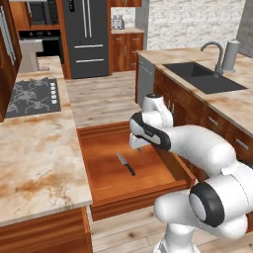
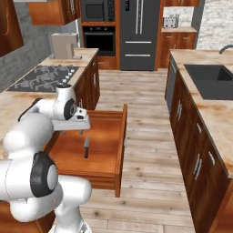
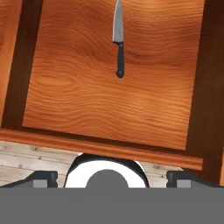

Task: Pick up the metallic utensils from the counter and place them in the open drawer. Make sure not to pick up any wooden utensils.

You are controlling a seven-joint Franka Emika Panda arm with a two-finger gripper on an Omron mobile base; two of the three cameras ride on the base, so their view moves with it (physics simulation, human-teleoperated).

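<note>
A small knife (image 1: 126, 164) with a black handle and silver blade lies flat on the bottom of the open drawer (image 1: 143, 192), apart from my gripper (image 1: 140, 147). The gripper hangs over the drawer, open and holding nothing. In the hand view the knife (image 3: 118, 39) lies toward the top of the drawer's bare wooden bottom (image 3: 87, 100), and my fingertips (image 3: 43, 178) stand wide apart over the drawer's edge. From the right, the knife (image 2: 86, 148) rests below the gripper (image 2: 73, 131) inside the drawer (image 2: 119, 136). The marbled counter (image 1: 34, 158) lies left of the drawer. The fork and wooden utensils are out of view.
A cooktop (image 1: 32, 96) sits on the counter behind the drawer. Across the wooden floor aisle runs a second counter with a dark sink (image 1: 207, 76) and a faucet (image 1: 215, 52). A dark fridge (image 2: 139, 32) and an oven (image 2: 98, 38) stand at the back.
</note>
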